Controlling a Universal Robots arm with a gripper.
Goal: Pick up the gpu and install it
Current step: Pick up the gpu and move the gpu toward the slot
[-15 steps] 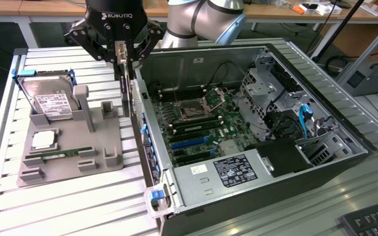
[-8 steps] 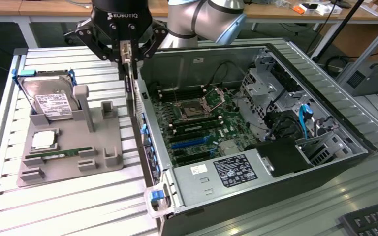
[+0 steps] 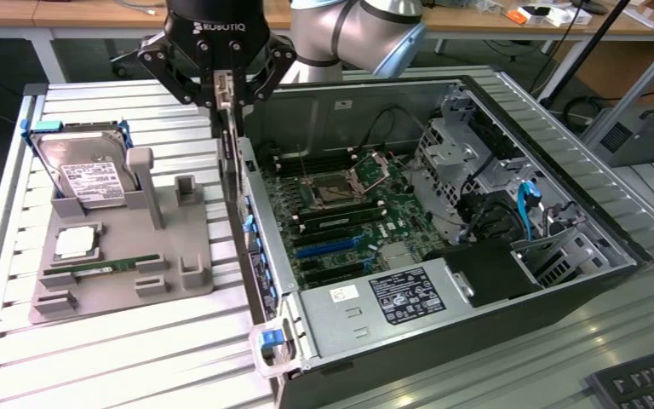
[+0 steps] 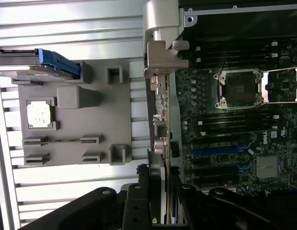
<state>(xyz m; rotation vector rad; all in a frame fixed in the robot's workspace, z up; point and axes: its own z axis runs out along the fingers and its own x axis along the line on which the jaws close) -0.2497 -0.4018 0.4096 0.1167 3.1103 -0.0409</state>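
The gripper (image 3: 227, 100) has its two fingers closed on the upper edge of the graphics card (image 3: 234, 170). The card hangs upright and edge-on, close along the wall of the open computer case (image 3: 582, 298) that faces the grey holder (image 3: 123, 285); I cannot tell if it touches this wall. In the wrist view its silver end bracket (image 4: 160, 52) points away from the gripper, and the card lies between the holder and the motherboard (image 4: 225, 139). The holder, near the table (image 3: 111, 366) edge at the exterior view's left, carries a hard drive (image 3: 83, 175), a processor chip (image 3: 77, 243) and a memory stick (image 3: 106, 267).
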